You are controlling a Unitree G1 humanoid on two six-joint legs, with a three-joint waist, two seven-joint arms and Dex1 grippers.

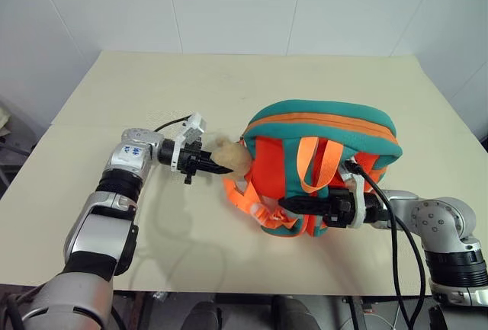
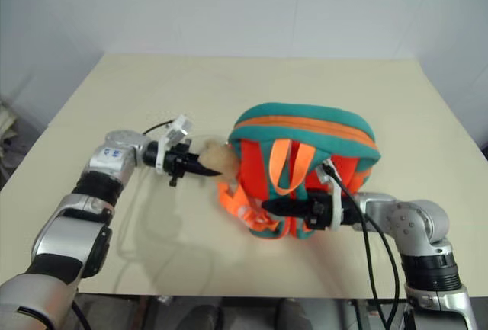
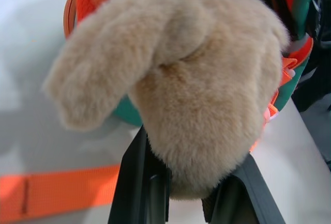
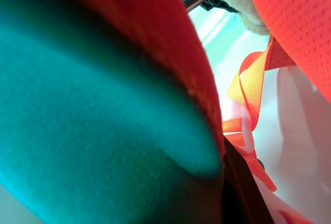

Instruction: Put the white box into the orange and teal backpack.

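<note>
Left eye view: orange and teal backpack (image 1: 320, 164) stands right of table (image 1: 152, 86) centre | left gripper (image 1: 216, 166) pinches plush pompom (image 1: 231, 157) | right gripper (image 1: 299, 205) fingers pressed onto backpack's near edge | risk: fluffy pompom slips free, backpack topples | white box location untold.

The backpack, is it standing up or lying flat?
Standing up. The backpack rises from the table, its teal band arching over the top.

one backpack (image 1: 320, 147), one pompom (image 1: 232, 158), one table (image 1: 152, 94)
</note>
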